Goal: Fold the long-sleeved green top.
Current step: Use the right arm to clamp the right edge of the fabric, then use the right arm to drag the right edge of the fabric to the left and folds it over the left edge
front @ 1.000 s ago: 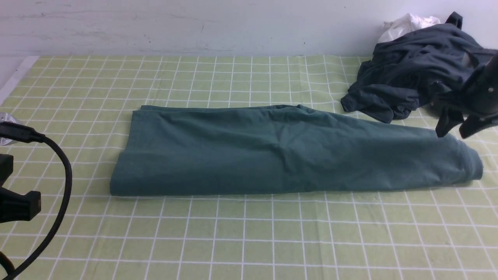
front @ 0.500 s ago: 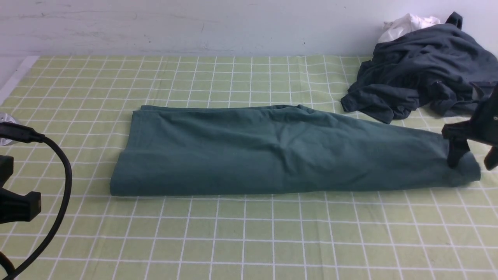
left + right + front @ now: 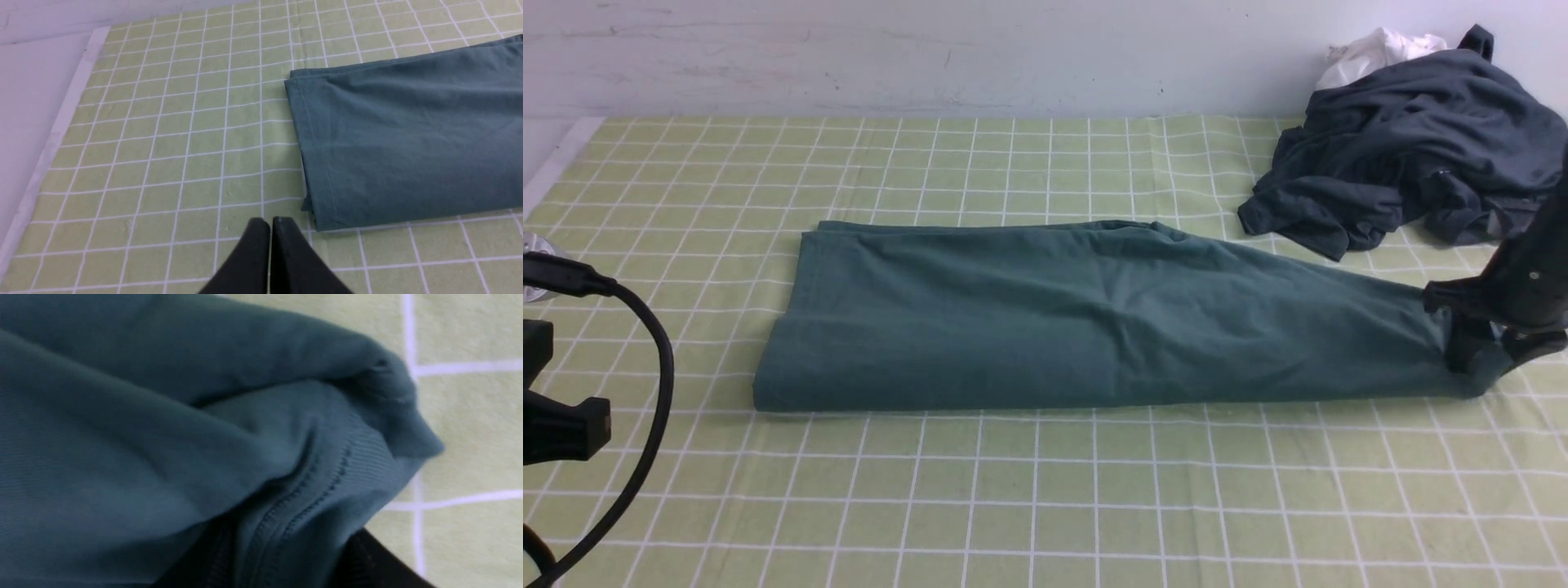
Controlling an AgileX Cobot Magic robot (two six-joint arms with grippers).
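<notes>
The green long-sleeved top (image 3: 1094, 318) is laid across the middle of the surface (image 3: 1045, 506), which is covered by a yellow-green cloth ruled in white squares. The top is folded into a long band running from the robot's left to its right, broad and square-ended at the left and narrowed toward the right. A stitched hem is seen along its left end in the left wrist view. The right fingers (image 3: 1460, 351) are set down at the narrow right end of the top, one on either side of the cloth, and fabric is gathered between them. In the right wrist view a ribbed, stitched band of the top is seen bunched just ahead of the black fingers, with the checked cloth beyond it. These fingers are partly closed about that end, but whether the cloth is pinched fast cannot be told. The left fingers (image 3: 253, 253) are pressed together with nothing between them and are held over bare checks near the front left corner of the top, apart from it. A dark grey garment (image 3: 1405, 163) is heaped at the far right of the surface, close behind the top's narrow end, and a white cloth (image 3: 1372, 49) is seen behind it. A black cable (image 3: 654, 392) is looped at the near left edge.
</notes>
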